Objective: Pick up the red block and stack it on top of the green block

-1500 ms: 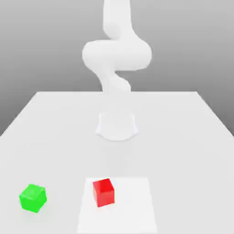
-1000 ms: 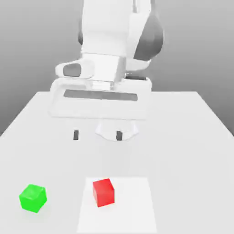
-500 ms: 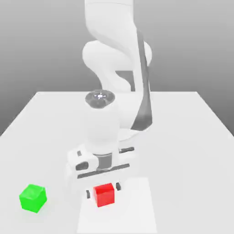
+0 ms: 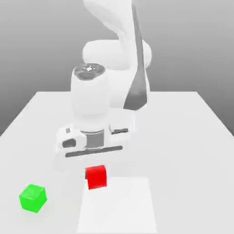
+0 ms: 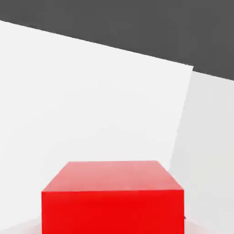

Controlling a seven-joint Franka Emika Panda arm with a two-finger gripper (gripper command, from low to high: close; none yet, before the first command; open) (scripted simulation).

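Note:
The red block [image 4: 96,178] hangs just under the white hand, a little above the table, near the far left corner of a paler square patch [image 4: 121,208]. My gripper [image 4: 96,175] is shut on the red block, its fingers mostly hidden by the block and the hand's body. In the hand view the red block [image 5: 113,197] sits very close, with the table well below it. The green block [image 4: 33,198] rests on the table toward the exterior view's left, apart from the gripper and lower than the red block.
The white table [image 4: 192,137] stretches wide around both blocks. The arm's bulky white links [image 4: 105,100] rise over the table's middle and back. The paler square patch lies at the front centre.
The gripper came down over the red block, closed on it, and has now risen and shifted toward the exterior view's left with the block. The green block has not moved.

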